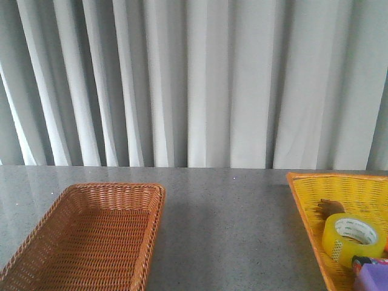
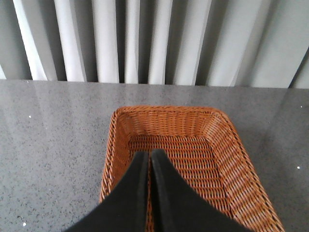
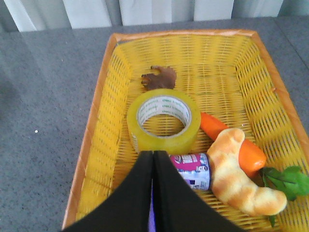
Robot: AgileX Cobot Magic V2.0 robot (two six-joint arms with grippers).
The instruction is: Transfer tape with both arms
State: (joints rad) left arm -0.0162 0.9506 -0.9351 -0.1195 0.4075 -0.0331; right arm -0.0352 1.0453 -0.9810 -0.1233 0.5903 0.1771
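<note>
The tape [image 3: 164, 121], a yellow translucent roll with a white printed core, lies flat in the yellow basket [image 3: 101, 121]. It also shows in the front view [image 1: 353, 238] at the lower right. My right gripper [image 3: 153, 153] is shut and empty, its tips high above the yellow basket. My left gripper [image 2: 148, 153] is shut and empty, above the near part of the orange-brown wicker basket [image 2: 236, 150]. Neither arm shows in the front view.
The yellow basket [image 1: 306, 206] also holds a small brown lump [image 3: 159, 77], a carrot [image 3: 231, 137], a croissant [image 3: 239, 174], a pink and white can [image 3: 190, 169] and something purple [image 1: 371, 277]. The wicker basket [image 1: 151, 209] stands front left. Grey curtains hang behind the grey table.
</note>
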